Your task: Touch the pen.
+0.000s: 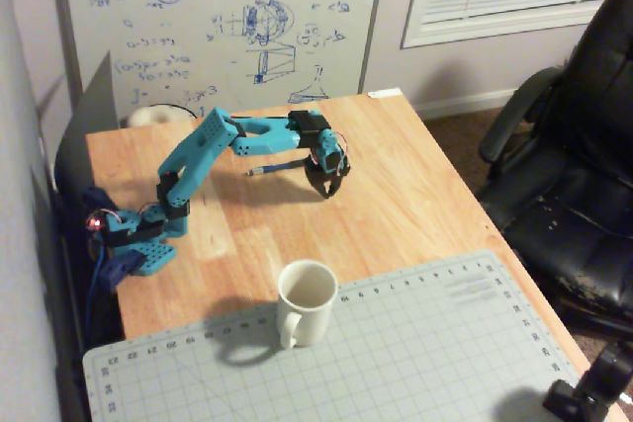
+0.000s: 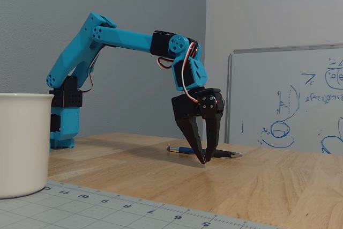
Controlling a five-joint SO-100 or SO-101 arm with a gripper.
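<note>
The pen is thin and dark, and lies flat on the wooden table near its middle. In a fixed view it shows low behind the gripper, with a blue barrel and a silvery end on the right. My gripper hangs from the teal arm and points straight down. Its black fingertips meet just above the table, slightly in front of the pen. It holds nothing. I cannot tell whether a finger touches the pen.
A white mug stands on the edge of a grey cutting mat at the table's front; it also shows at the left. A whiteboard stands behind the table. A black office chair is on the right.
</note>
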